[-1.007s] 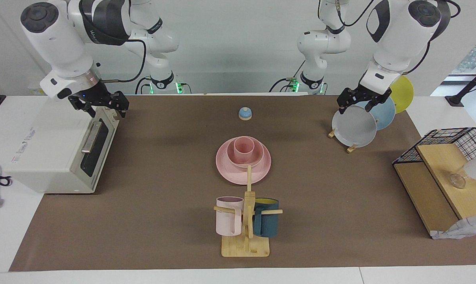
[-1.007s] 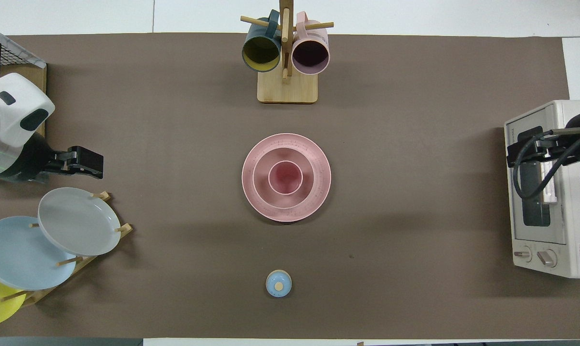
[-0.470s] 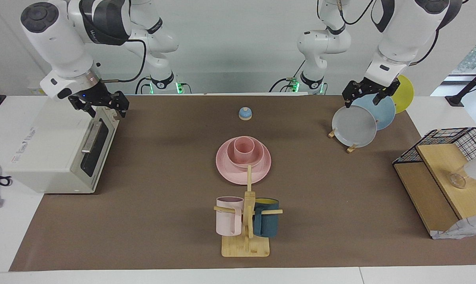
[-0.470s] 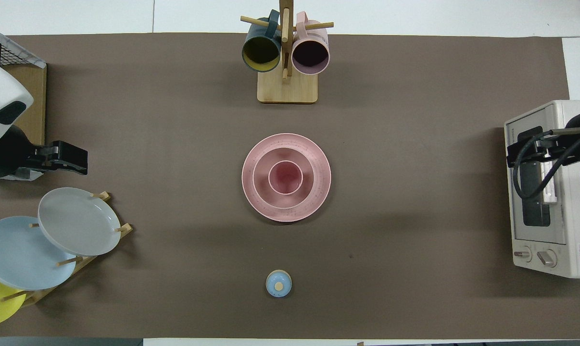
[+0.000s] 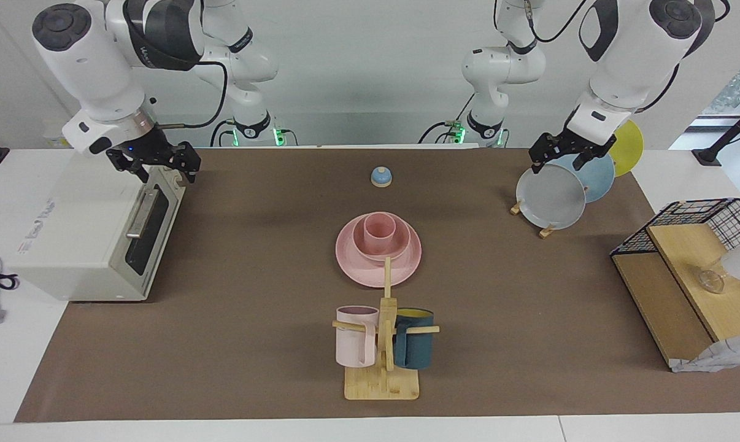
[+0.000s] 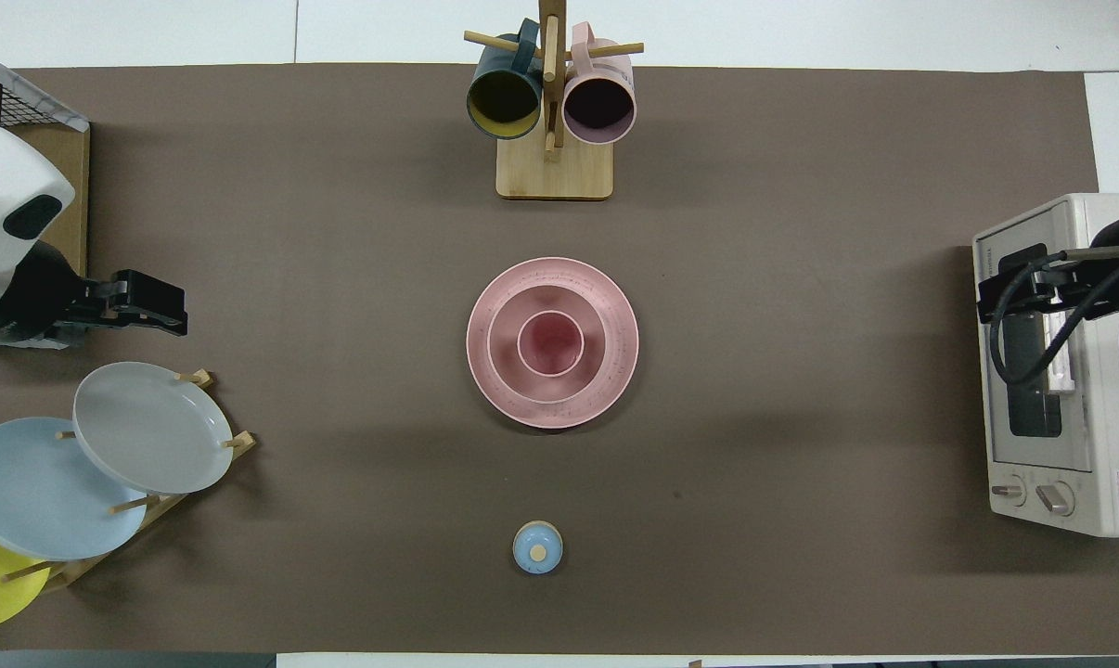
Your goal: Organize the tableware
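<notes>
The salmon-pink plate (image 5: pixel 351 265) (image 6: pixel 485 380) lies at the middle of the mat. The pink bowl (image 5: pixel 404 247) (image 6: pixel 504 320) sits on it, and the pink cup (image 5: pixel 379 233) (image 6: pixel 551 343) stands upright in the bowl. My left gripper (image 5: pixel 557 162) (image 6: pixel 174 311) is open and empty, in the air over the upper edge of the grey plate (image 5: pixel 551 196) (image 6: pixel 151 427) in the rack. My right gripper (image 5: pixel 164 170) (image 6: pixel 996 292) is open and empty, waiting over the top front edge of the toaster oven (image 5: pixel 88 233) (image 6: pixel 1061 390).
A wooden mug tree (image 5: pixel 382 380) (image 6: pixel 552 172) with a pale pink and a teal mug stands farther from the robots than the pink set. A small blue bell (image 5: pixel 381 177) (image 6: pixel 537 547) lies nearer. Blue (image 5: pixel 597 175) and yellow (image 5: pixel 629 144) plates share the rack. A wire-and-wood shelf (image 5: pixel 683 270) stands at the left arm's end.
My left gripper has hardly moved above the grey plate. The right arm and the pink set have not moved.
</notes>
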